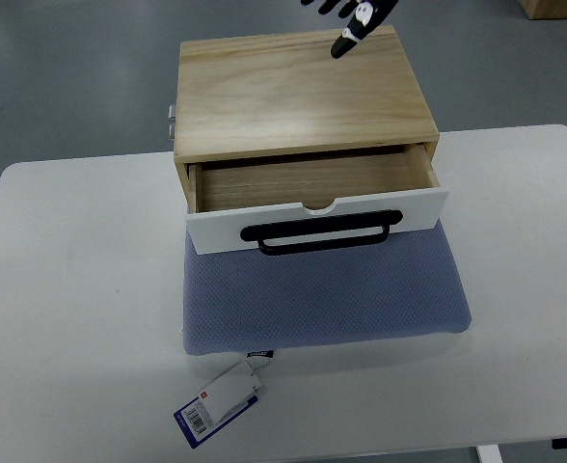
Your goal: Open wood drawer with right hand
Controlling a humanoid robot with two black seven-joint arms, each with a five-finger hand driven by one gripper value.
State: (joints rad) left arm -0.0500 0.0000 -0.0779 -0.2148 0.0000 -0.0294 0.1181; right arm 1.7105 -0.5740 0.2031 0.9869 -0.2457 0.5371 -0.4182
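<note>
A light wood drawer box stands on a blue-grey cushion on the white table. Its drawer is pulled out toward me and its inside is empty. The drawer's white front carries a black bar handle. A black robot hand shows at the picture's top edge, above the back right of the box top and well away from the handle. Only part of it shows and its arm is cut off, so I cannot tell whether it is a right or a left hand. No other hand is visible.
A white and blue price tag hangs from the cushion's front edge onto the table. A small metal fitting sticks out at the box's back left. Grey floor lies beyond the table's far edge.
</note>
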